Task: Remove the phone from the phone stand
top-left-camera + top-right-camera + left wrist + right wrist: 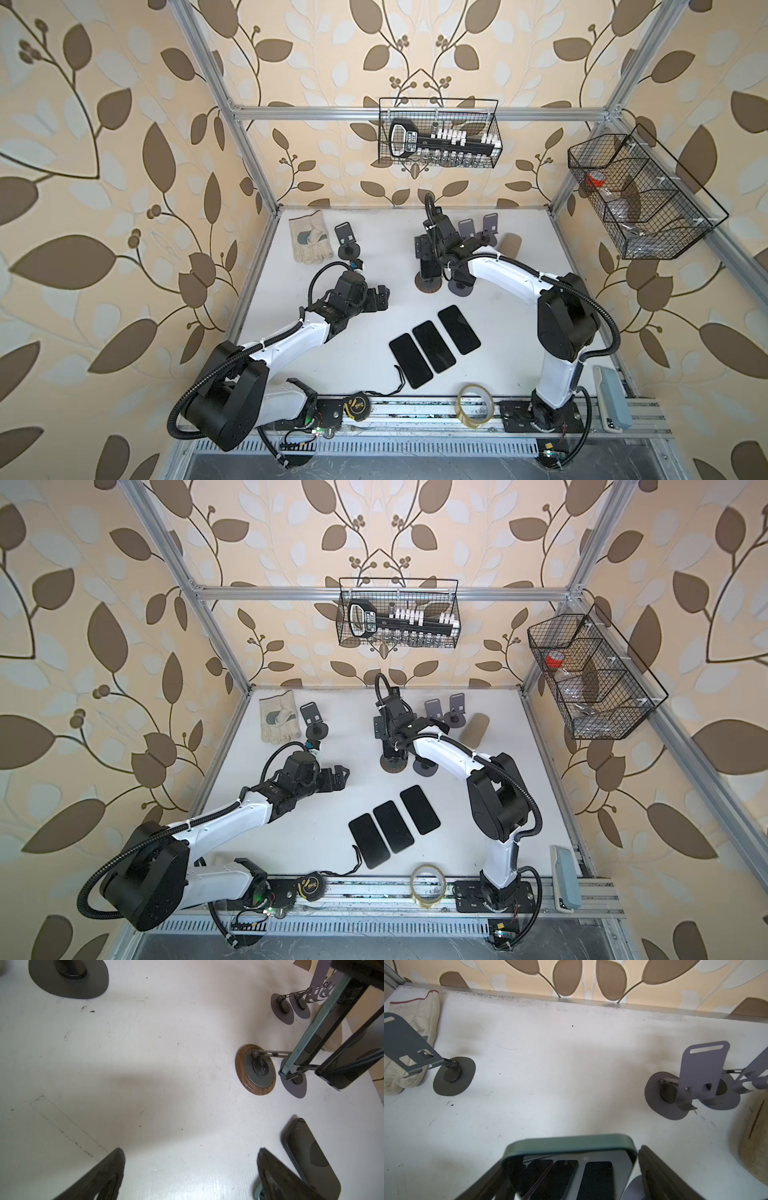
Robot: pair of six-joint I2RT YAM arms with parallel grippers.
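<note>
Phone (566, 1145) sits upright on its stand (288, 1073) toward the back of the surface (550, 1064). Right fingers (658, 1172) are either side of it with a small gap showing, not clamped yet. Left fingers (104, 1172) are spread wide, holding nothing.

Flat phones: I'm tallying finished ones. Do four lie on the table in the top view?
No, only three phones lie flat, side by side, on the table.
</note>
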